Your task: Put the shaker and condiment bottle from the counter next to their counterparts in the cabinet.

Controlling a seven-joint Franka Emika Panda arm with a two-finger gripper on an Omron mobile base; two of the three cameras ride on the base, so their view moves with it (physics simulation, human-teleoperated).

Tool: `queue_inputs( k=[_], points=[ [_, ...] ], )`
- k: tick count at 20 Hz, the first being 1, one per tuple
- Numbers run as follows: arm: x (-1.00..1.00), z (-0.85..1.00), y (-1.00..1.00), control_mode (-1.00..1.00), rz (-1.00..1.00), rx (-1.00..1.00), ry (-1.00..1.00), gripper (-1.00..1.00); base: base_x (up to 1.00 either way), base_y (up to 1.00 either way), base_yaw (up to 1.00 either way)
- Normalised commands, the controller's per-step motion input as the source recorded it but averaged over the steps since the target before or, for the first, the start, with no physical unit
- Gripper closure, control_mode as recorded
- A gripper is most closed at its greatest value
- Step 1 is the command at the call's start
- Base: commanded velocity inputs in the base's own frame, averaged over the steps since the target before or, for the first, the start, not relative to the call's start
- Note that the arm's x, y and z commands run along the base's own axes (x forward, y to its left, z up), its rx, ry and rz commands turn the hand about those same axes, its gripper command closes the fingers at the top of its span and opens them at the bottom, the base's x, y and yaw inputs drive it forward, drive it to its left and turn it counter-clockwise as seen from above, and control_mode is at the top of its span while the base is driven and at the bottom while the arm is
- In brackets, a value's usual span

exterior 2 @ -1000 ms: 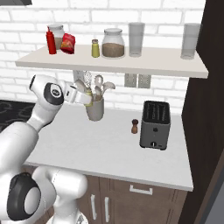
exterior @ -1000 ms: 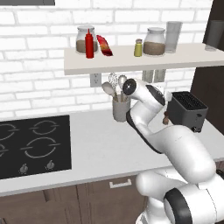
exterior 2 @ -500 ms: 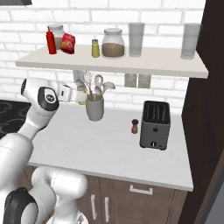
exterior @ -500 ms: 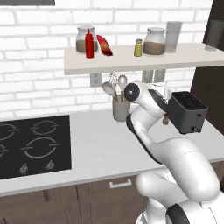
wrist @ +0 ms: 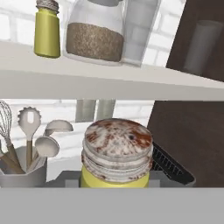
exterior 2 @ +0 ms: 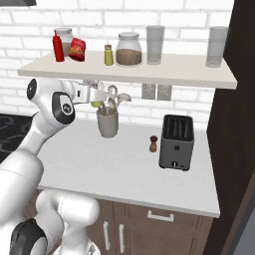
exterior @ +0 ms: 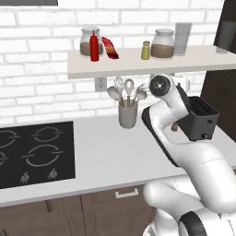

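Observation:
My gripper is shut on the shaker, a small yellow-green cylinder with a worn grey cap. I hold it upright just below the front edge of the cabinet shelf and in front of the utensil pot, off to its side. A matching shaker stands on the shelf beside a glass jar. A red condiment bottle stands at the shelf's left end. In the left base view my own arm hides the hand.
On the counter stand a black toaster, a small brown pepper mill and the pot of utensils. The hob lies at the left. On the shelf are a red packet, another jar and tall glasses.
The arm has swung its elbow outward and the hand has shifted slightly to the right under the shelf edge, with the shaker still in its grip.

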Motion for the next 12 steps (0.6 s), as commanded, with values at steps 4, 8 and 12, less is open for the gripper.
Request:
queue_inputs(
  k=[4, 8, 12],
  points=[
    [-0.02, 0.68, -0.09, -1.0, 0.08, 0.02, 0.0, 1.0, 0.0, 0.0, 0.0],
    [-0.04, 0.7, -0.08, -1.0, 0.04, 0.05, 0.0, 1.0, 0.0, 0.0, 0.0],
    [-0.05, 0.62, -0.1, -1.0, 0.03, 0.09, 0.0, 1.0, 0.0, 0.0, 0.0]
  ],
)
